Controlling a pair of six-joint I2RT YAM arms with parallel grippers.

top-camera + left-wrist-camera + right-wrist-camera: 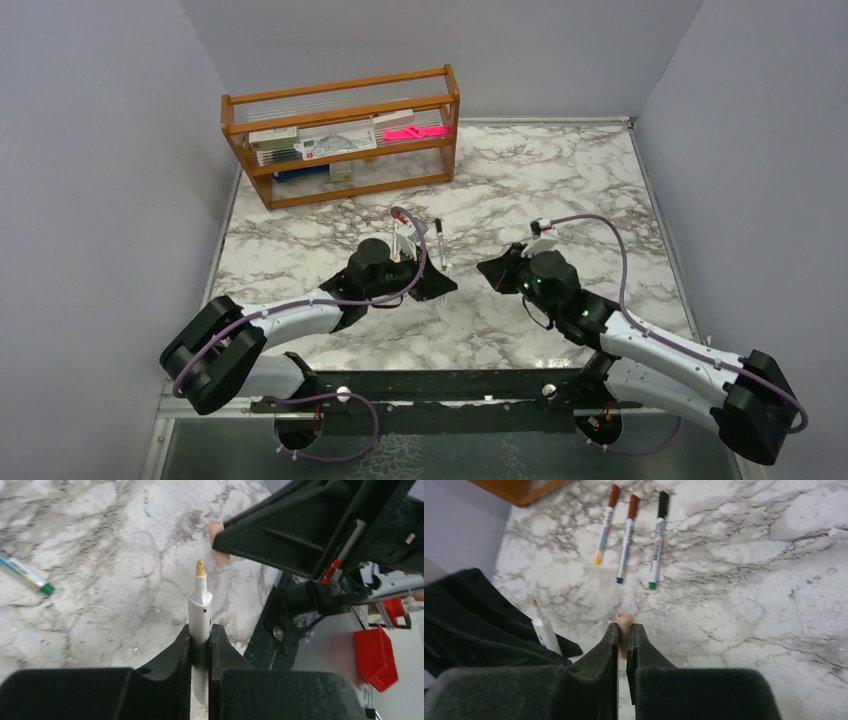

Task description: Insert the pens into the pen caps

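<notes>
Left hand [201,630]: I see it clamped tight on a white pen [200,605], whose bare yellowish tip sticks out past the fingers.
Right hand [623,628]: pinched closed on a peach cap [624,620], whose round end pokes out beyond the fingertips.
Pen and cap: both are held over the desk [560,190] between the two arms, with the tip near the cap but not touching it.
Left wrist view alone: a green-ended pen [27,575] lies on the desk at the far left, and red bins [375,655] sit off the desk's edge.
Right wrist view alone: three capped pens [626,537] lie side by side on the desk beyond the cap, two with red-brown caps and one with a black cap.
Top view alone: a wooden rack [360,190] stands at the back left of the desk.
Rack contents: flat boxes [320,140] and a pink item [415,131] are on the upper shelf. There is something blue on the lower shelf, too small for me to make out.
</notes>
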